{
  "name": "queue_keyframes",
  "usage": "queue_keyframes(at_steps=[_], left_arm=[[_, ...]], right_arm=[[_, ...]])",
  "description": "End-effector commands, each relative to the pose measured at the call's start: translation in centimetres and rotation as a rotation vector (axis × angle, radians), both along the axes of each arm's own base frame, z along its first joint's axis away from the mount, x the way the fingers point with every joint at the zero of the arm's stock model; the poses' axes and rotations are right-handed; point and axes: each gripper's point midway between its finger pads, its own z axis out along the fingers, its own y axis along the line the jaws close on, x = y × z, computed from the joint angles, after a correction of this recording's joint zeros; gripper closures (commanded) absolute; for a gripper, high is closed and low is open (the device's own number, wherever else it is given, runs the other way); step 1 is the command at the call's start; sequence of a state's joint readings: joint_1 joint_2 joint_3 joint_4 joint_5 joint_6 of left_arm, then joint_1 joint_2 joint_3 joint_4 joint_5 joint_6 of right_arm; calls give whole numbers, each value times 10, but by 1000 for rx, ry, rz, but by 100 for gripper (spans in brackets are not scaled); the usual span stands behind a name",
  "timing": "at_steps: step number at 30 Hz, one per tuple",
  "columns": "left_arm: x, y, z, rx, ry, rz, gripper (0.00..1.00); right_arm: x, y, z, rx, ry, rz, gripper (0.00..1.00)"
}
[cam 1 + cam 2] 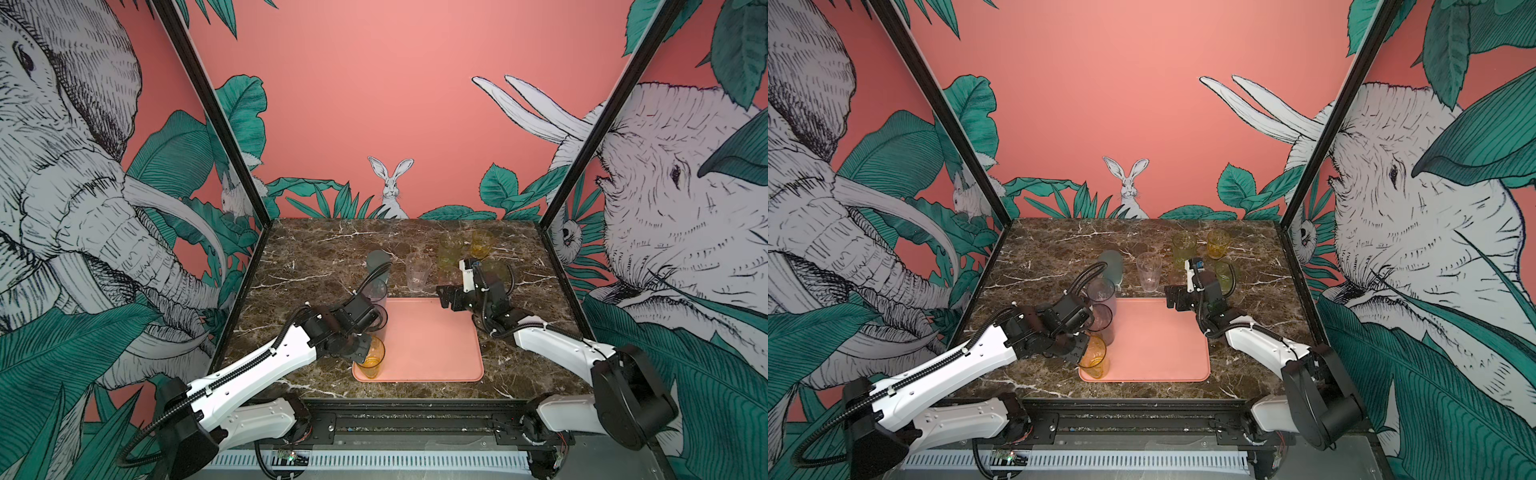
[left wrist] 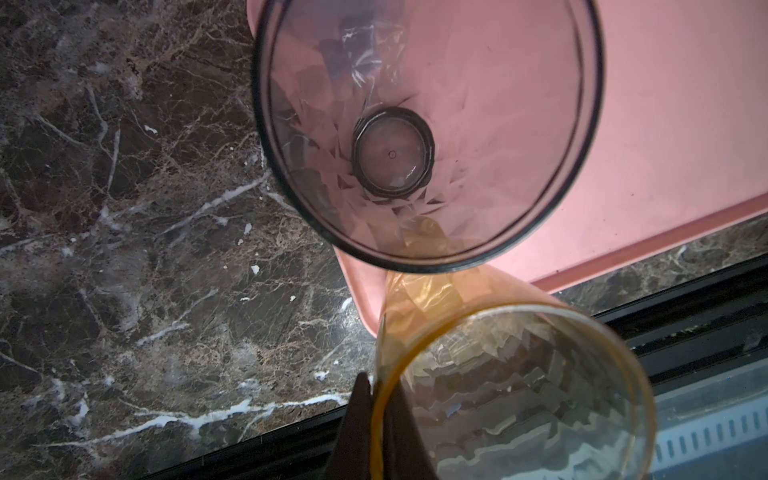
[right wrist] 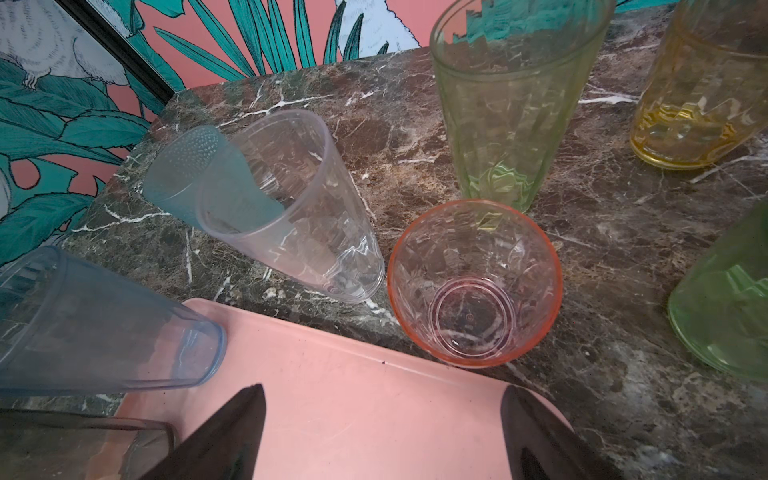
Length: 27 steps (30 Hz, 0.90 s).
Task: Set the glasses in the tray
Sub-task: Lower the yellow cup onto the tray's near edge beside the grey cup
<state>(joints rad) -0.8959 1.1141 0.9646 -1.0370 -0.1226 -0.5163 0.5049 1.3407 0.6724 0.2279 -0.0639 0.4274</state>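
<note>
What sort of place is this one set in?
Probably a staged robot test booth, not a real home: jungle-mural panels wall in a marble-look tabletop, and the left arm and right arm are mounted on a rail at its front edge.

Amber glass (image 1: pixel 374 362), salmon-pink tray (image 1: pixel 432 345)

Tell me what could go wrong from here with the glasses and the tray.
1. The left claw pinches the translucent amber tumbler by its rim at the near left corner of the salmon-pink flat tray. If it is set down on the raised rim, it could tip over.
2. The smoky grey translucent tumbler stands right beside it, so opening or withdrawing the claw might knock it.
</note>
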Motion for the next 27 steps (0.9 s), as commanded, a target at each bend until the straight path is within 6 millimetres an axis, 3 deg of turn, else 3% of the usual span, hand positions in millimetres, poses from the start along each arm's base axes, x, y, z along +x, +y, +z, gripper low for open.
queue_keyframes(at_steps=[1,27], left_arm=[[7,-5,8,-19,-34,16,100],[14,-5,10,3,-51,36,100]], right_arm=[[7,2,10,21,-33,-9,9],[7,4,7,21,-18,-2,9]])
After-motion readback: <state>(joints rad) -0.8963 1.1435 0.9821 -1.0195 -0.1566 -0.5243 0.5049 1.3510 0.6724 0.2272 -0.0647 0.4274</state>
